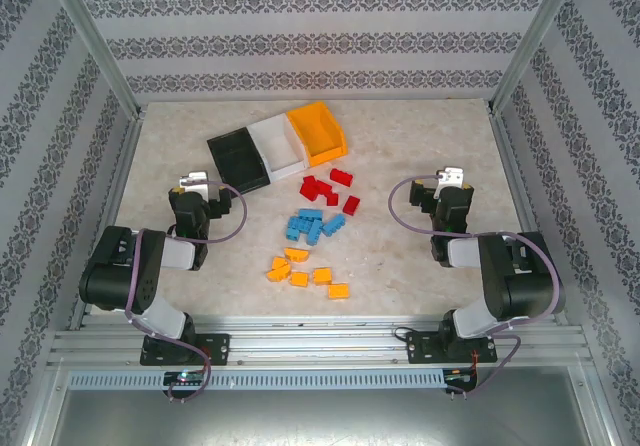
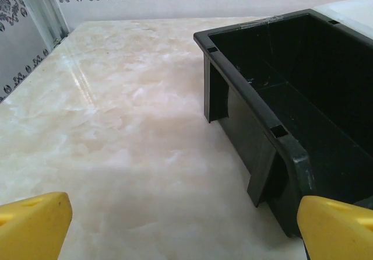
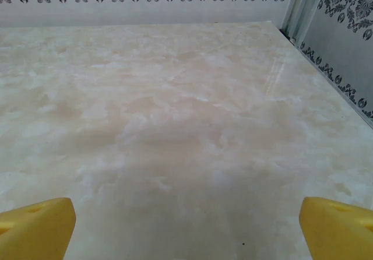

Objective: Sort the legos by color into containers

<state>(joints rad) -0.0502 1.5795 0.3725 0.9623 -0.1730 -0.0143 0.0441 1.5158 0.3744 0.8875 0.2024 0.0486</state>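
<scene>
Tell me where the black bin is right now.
In the top view the black bin is the leftmost of three in a row, right beside the white bin. It sits just ahead and right of the left gripper.

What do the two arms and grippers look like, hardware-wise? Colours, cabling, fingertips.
The left arm and right arm are black, with chunky rounded joint housings and pale grey link sections. A thin purplish cable loops along each arm. From above, the left gripper and right gripper show white parts at the tip. The wrist views show blunt yellow fingertips.
</scene>
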